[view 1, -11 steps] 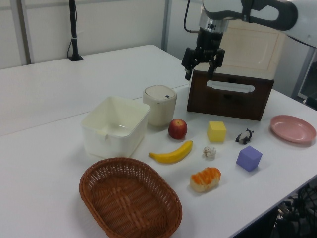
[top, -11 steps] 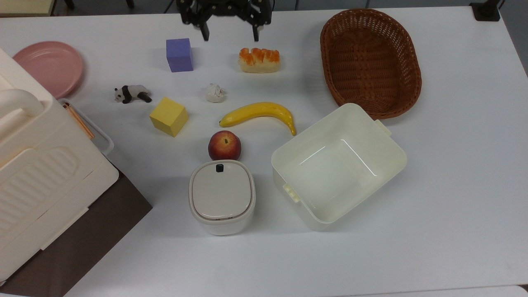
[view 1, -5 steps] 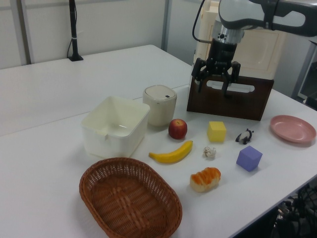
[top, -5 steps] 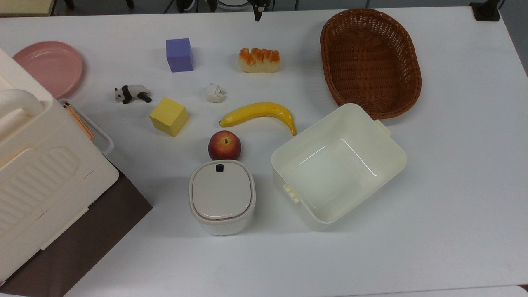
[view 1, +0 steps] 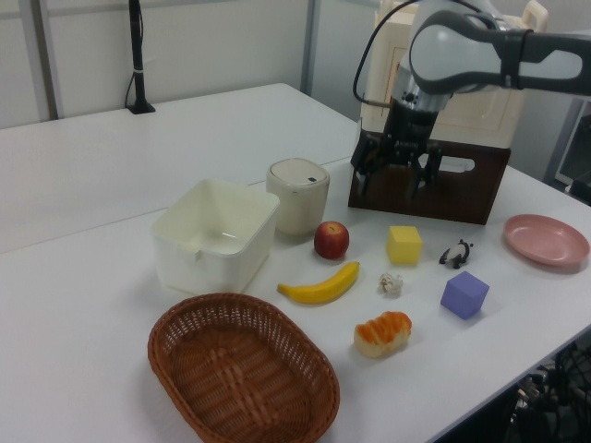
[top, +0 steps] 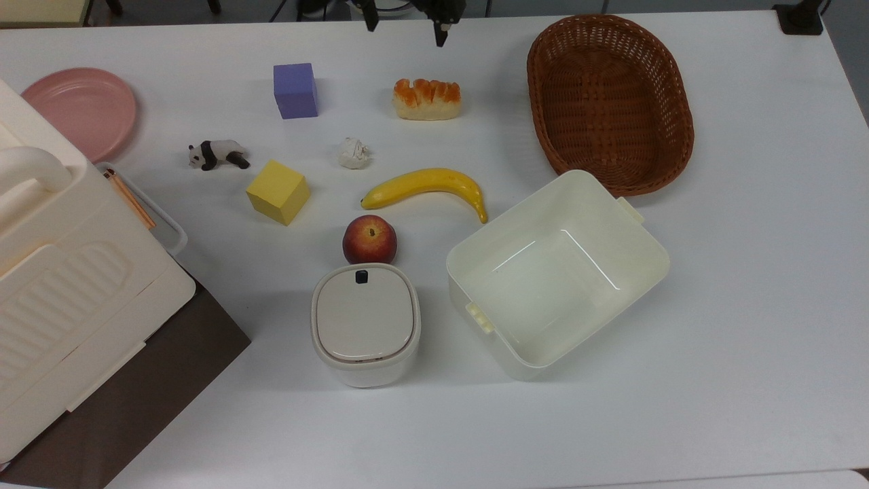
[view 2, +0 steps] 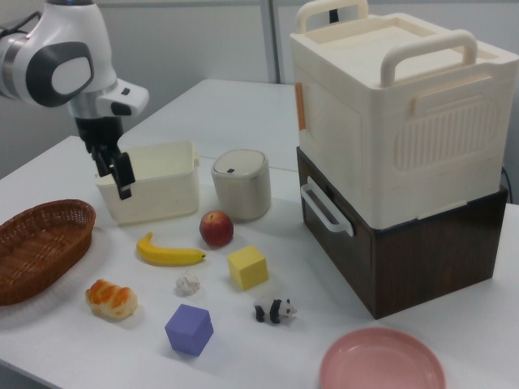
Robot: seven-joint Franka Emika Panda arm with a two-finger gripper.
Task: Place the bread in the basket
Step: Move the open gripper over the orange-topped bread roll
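Gripper (view 1: 391, 177) fingers stand well apart and hold nothing, as we read it in the left view, where it hangs in the upper right of the frame in front of the dark brown cabinet (view 1: 462, 189); in the top view its two fingertips poke down from the top edge, just above the bread (top: 427, 100); in the right view it sits at upper left, before the cream tub (view 2: 152, 191).

Compared with a second ago, we see it has dropped lower in the left view and swung toward the right of that frame (a second ago more of the gripper showed at the top view's upper edge, now little more than its fingertips do); nothing on the table has shifted meanwhile.

The bread lies untouched on the white table (top: 747, 305), in the upper middle of the top view, between the purple cube (top: 295, 90) and the basket (top: 609, 102); the basket, at the top view's upper right, holds nothing; the banana (top: 426, 187) and paper ball (top: 354, 153) lie below the bread, apart from it.

We judge this an approach still under way; the gripper is high above the table and must yet descend before any grasp.
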